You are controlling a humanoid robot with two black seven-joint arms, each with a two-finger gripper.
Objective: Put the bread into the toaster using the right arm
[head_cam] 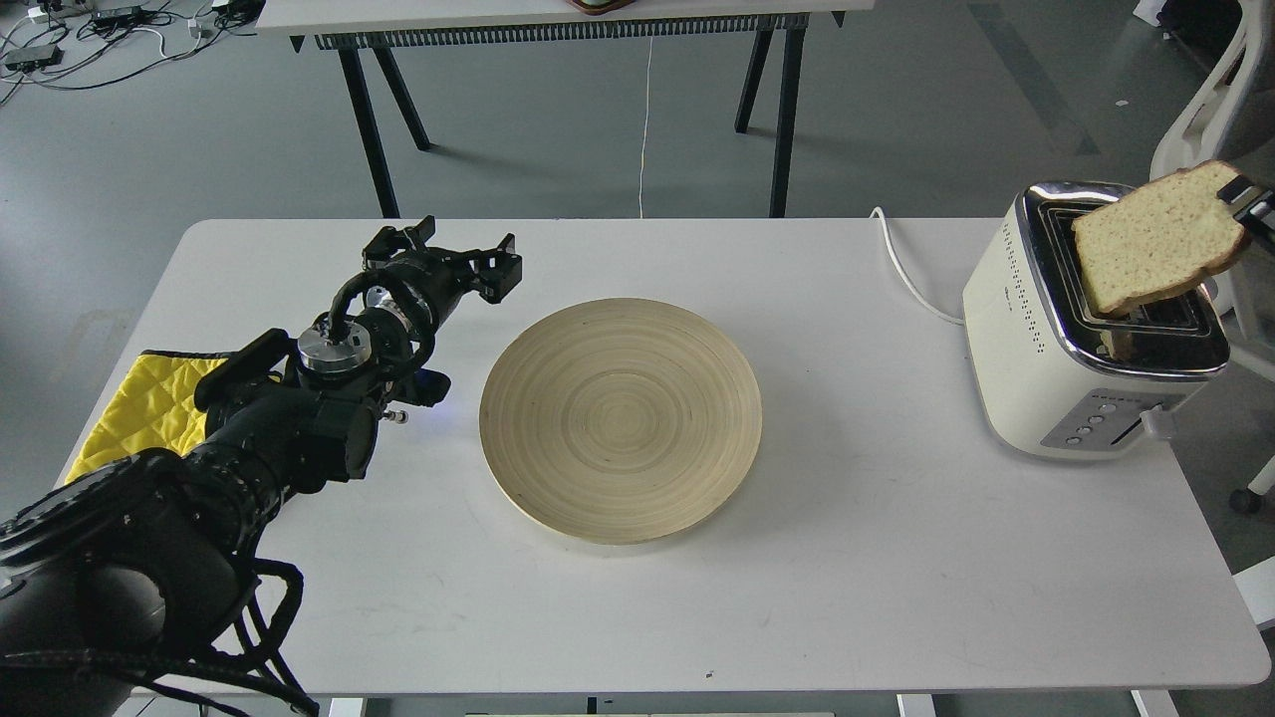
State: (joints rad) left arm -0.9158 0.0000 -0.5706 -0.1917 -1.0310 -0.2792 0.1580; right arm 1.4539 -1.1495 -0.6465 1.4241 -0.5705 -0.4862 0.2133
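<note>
The slice of bread (1155, 238) hangs tilted over the cream-white toaster (1081, 324) at the table's right end, its lower corner down at the nearer slot. My right gripper (1245, 202) shows only as dark fingertips at the frame's right edge, shut on the bread's upper right corner. The rest of the right arm is out of view. My left gripper (453, 254) is open and empty above the table, left of the plate.
A round wooden plate (621, 418) lies in the middle of the white table (847, 558). A yellow cloth (139, 408) lies at the left edge under my left arm. The toaster's white cord (906, 274) runs off the back edge. A white chair (1210, 100) stands behind the toaster.
</note>
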